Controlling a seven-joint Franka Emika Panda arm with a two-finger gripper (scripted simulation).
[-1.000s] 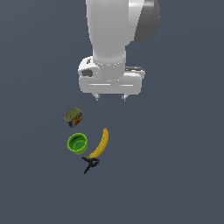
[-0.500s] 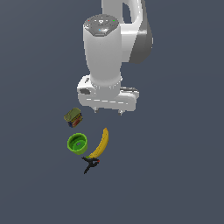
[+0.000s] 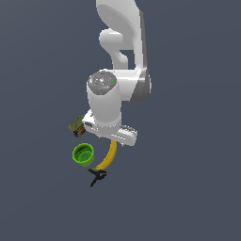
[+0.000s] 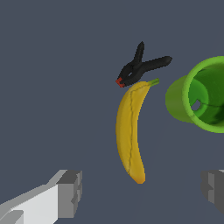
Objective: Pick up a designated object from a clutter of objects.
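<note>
On the dark worktop (image 3: 188,188), going left to right in the exterior view: olive can (image 3: 76,125), glossy round green cup (image 3: 83,154), black clamp (image 3: 97,177), then the banana (image 4: 130,131), its stem tip touching the clamp. Jaws spread wide, empty. Smooth, curved, probably light and slightly soft; grip mid-body

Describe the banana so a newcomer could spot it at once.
Find the white arm's tool; the clutter lies just beneath it. Beside the round green cup lies the banana, its stem tip meeting the small black clamp. It is the only long, curved, yellow item there.
</note>
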